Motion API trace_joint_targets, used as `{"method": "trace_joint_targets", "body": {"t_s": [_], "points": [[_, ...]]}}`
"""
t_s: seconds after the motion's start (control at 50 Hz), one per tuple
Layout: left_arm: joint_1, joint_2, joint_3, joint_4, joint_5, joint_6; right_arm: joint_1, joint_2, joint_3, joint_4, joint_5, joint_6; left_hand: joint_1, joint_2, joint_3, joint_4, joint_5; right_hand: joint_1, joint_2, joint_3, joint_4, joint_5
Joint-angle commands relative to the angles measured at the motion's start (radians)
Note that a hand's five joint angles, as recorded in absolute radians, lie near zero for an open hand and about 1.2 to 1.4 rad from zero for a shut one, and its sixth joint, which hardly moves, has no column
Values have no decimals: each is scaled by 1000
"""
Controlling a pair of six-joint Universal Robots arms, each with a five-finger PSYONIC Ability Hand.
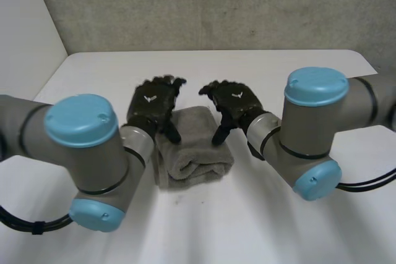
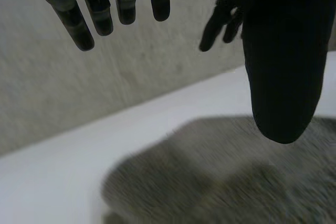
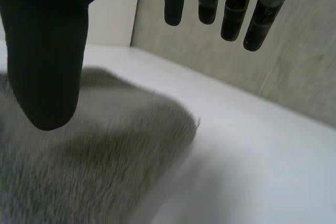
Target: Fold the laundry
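1. my left arm (image 1: 86,153): grey joint, light-blue cap, nearest at the left of the head view. my right arm (image 1: 315,128): same make, nearest at the right.
2. white table (image 1: 260,233): bare surface in front of and between the arms.
3. grey towel (image 1: 193,156): one item, folded into a thick bundle. it lies on the table midway between the two arms, with a rounded roll on the near side and a flatter layer on the far side.
4. my left hand (image 1: 151,106): black, over the towel's far left corner. its fingers (image 2: 86,19) are straight and spread wide, holding nothing. its thumb (image 2: 283,77) points down at the top of the towel; i cannot tell whether the tip touches the pile.
5. my right hand (image 1: 238,104): black, over the towel's far right corner, mirroring the left. its fingers are straight, slightly parted and empty. its thumb hangs down over the cloth near the towel's edge; contact cannot be told.
6. the two hands: side by side, apart from each other, fingertips toward the far side of the table.
7. far stretch of the table beyond the towel: plain white.
8. grey wall (image 1: 216,4): rough, behind the table's far edge. a white panel (image 1: 25,23) meets it at the left.
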Motion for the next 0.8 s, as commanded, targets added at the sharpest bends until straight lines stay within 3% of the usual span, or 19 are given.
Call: {"method": "trace_joint_targets", "body": {"t_s": [0.02,0.18,0.3,0.36,0.44,0.56,0.7,0.8], "points": [[1,-119,37,-96,-7,-5,-5,156,-116,111,-26,-51,17,20,21,23,-5,-37,-58,-40,-60,-72],[19,-127,12,-152,-13,1,-17,131,-121,123,-5,-167,2,5,6,8,-19,-37,-58,-40,-60,-72],[30,13,17,-185,-11,1,-34,23,-112,119,9,-183,-1,2,3,5,-22,-37,-58,-40,-60,-72],[30,101,31,-186,-10,-1,-43,-57,-104,117,43,-173,-1,2,3,5,-22,-37,-58,-40,-60,-72],[33,187,66,-191,-8,-2,-61,-179,-100,119,159,-161,8,11,12,14,-14,-37,-58,-40,-60,-72],[88,308,156,-316,-10,-7,-145,-343,-93,129,253,-155,14,17,18,20,-8,-37,-58,-40,-60,-72],[193,365,230,-551,10,-8,-213,-428,-47,188,222,-147,-1,2,3,5,-22,-37,-58,-40,-60,-72],[197,383,230,-568,24,-10,-239,-439,-9,201,167,-143,-1,2,3,5,-22,-37,-58,-40,-60,-72]]}}
